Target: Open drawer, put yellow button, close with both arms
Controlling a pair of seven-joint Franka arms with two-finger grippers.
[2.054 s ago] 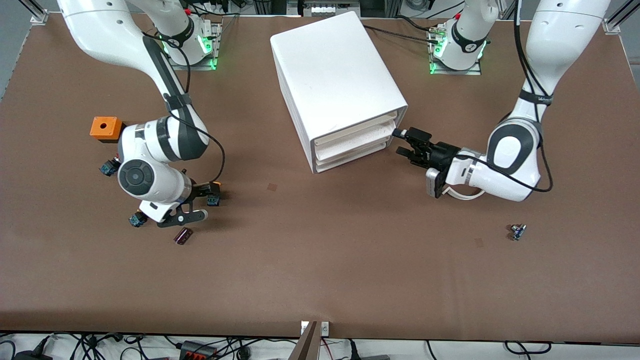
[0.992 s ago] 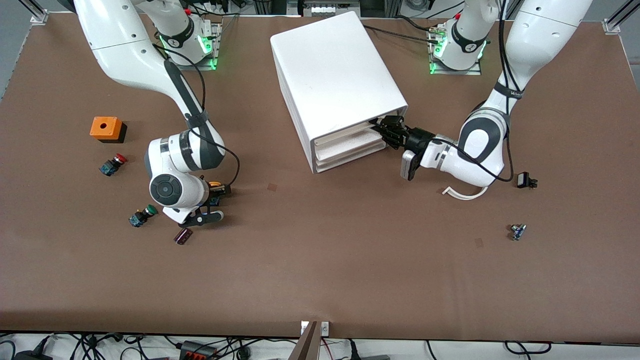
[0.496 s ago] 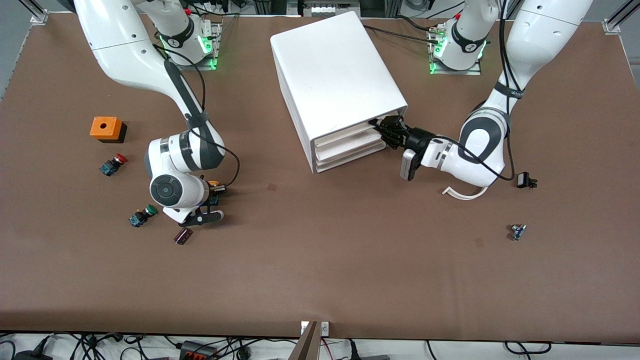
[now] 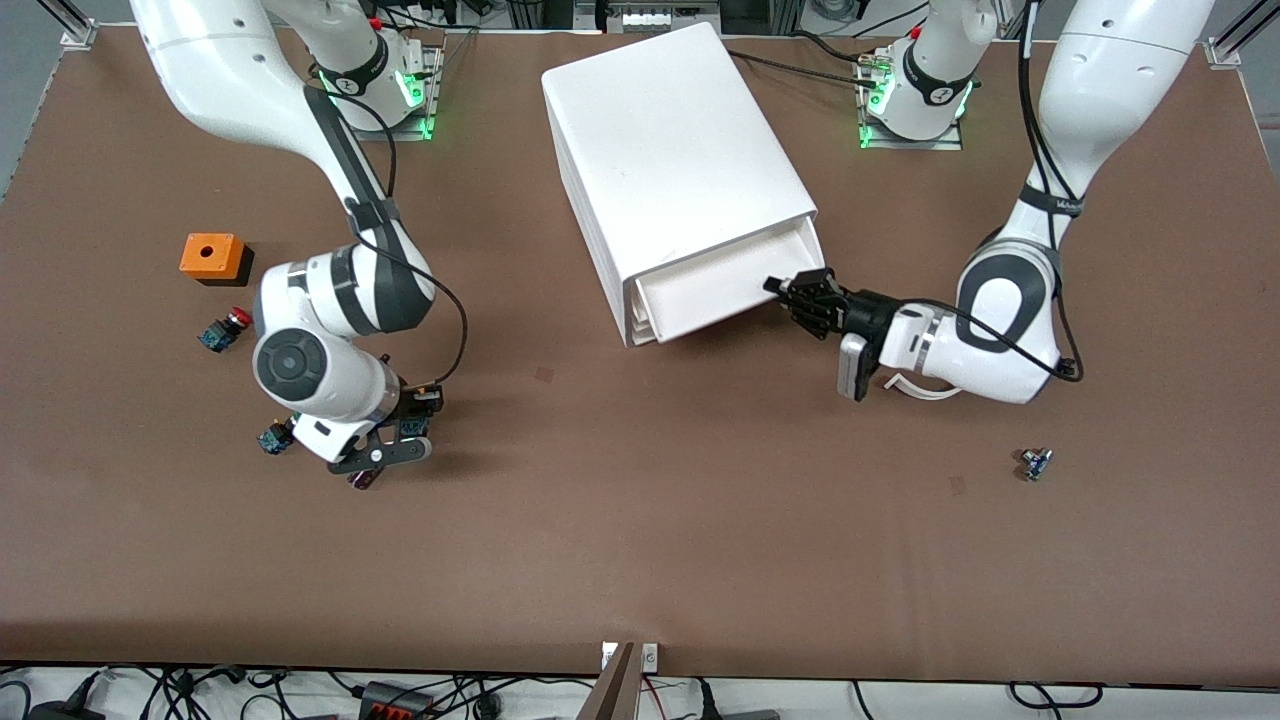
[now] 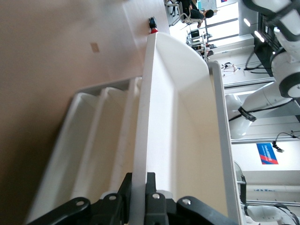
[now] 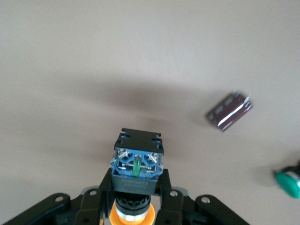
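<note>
Yellow button [image 6: 136, 187] looks light, rigid, small: right gripper [image 6: 136, 190] pinches its black collar well; left gripper [image 5: 139, 190] is clamped on the thin, flexy drawer [image 4: 722, 285] lip.

No legible text, labels or numbers on anything.

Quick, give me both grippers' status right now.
Left gripper: shut on the front wall of the top drawer, which is pulled partly out.
Right gripper: shut on the yellow button, above the table.
</note>
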